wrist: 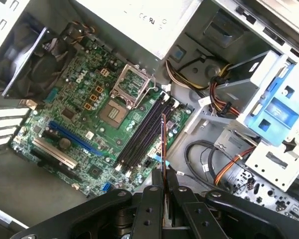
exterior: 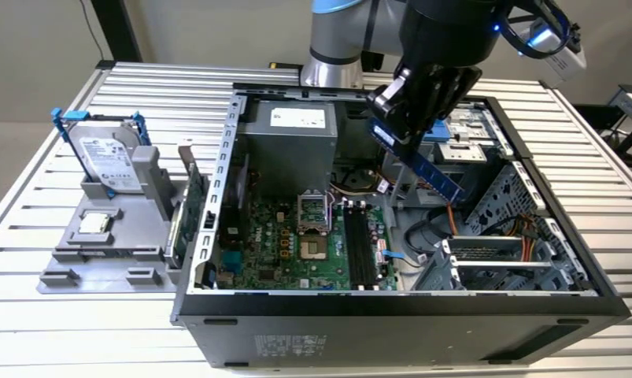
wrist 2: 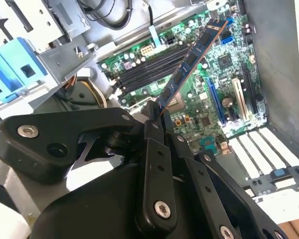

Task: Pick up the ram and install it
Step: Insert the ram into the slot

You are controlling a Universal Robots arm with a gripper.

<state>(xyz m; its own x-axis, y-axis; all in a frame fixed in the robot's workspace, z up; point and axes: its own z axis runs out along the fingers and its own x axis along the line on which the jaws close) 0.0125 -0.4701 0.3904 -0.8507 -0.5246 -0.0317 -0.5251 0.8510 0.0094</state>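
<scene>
While black hand [wrist 2: 157,113] clamps it, thin blue ram [wrist 2: 192,57] hangs tilted above green motherboard [exterior: 284,252]

One ram [exterior: 421,164], one hard drive [exterior: 108,161], one motherboard [exterior: 279,248].

A slatted tabletop [exterior: 42,331] carries an open computer case [exterior: 400,323]. Toward the exterior view's left stands a grey holder [exterior: 95,264] with a silver hard drive [exterior: 111,161] upright in blue handles, a small square chip [exterior: 93,223] lying flat, and a green expansion card [exterior: 193,209] on edge beside the case wall. A grey power box [exterior: 290,150] sits inside, at the far end.
</scene>
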